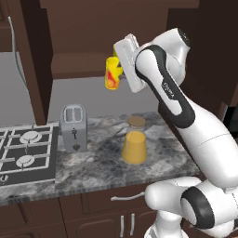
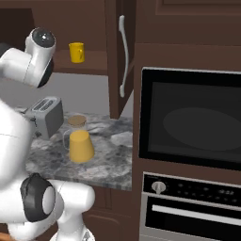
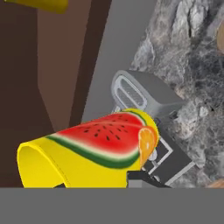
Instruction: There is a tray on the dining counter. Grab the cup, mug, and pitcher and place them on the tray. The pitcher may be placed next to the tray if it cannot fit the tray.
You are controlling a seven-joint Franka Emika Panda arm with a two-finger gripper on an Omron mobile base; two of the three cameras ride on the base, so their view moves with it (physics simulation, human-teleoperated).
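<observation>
The tool (image 1: 117, 65) is closed on the cup (image 1: 112, 74), held high in the air above the tabletop (image 1: 102, 162), beside the dark cabinet. A shallow grip could let the cup slip and fall toward the toaster (image 1: 74, 126) or pitcher (image 1: 135, 140) on the tabletop. The mug (image 2: 76, 52) sits on the shelf (image 2: 94, 63).

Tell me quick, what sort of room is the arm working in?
A home kitchen, by the look of it: a stove and toaster on a marbled counter, a built-in oven and dark wood cabinets around them.
</observation>
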